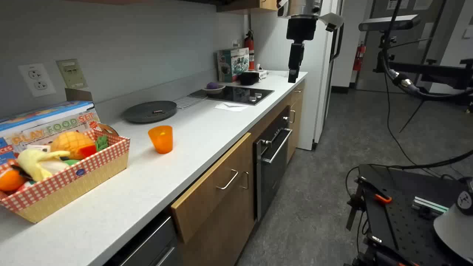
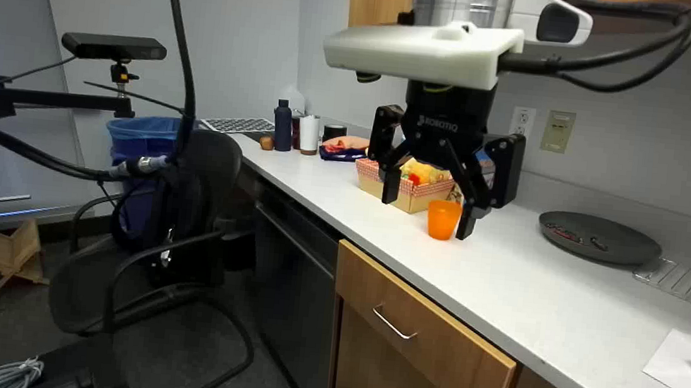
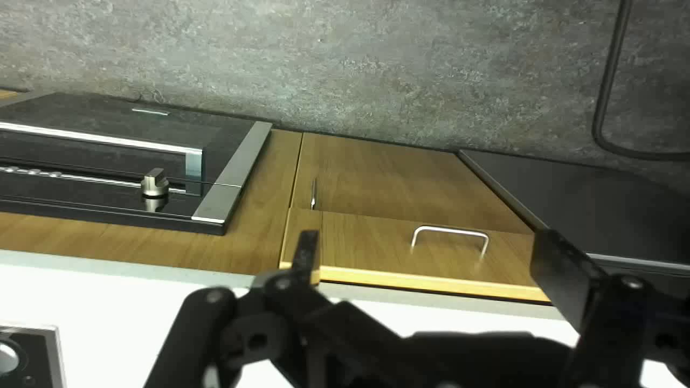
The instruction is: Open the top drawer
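Note:
The top drawer (image 1: 205, 194) has a light-brown wood front and shows in both exterior views (image 2: 368, 285) and the wrist view (image 3: 366, 248). Its front stands slightly out from the counter edge, with a thin dark gap behind its top edge. Its inside is hidden. Its silver bar handle (image 1: 228, 180) is horizontal and also shows in an exterior view (image 2: 394, 323) and the wrist view (image 3: 450, 230). My gripper (image 2: 427, 212) is open and empty, pointing down above the counter, apart from the handle. In the wrist view its fingers (image 3: 426, 248) frame the drawer front. It also shows edge-on in an exterior view (image 1: 293, 75).
An orange cup (image 1: 161, 139), a food basket (image 1: 74, 184) and a dark pan (image 1: 149, 111) stand on the white counter (image 1: 199, 147). The black oven (image 1: 273, 162) is beside the drawer. A cabinet panel (image 1: 218, 229) with its own handle (image 1: 245, 180) lies below it.

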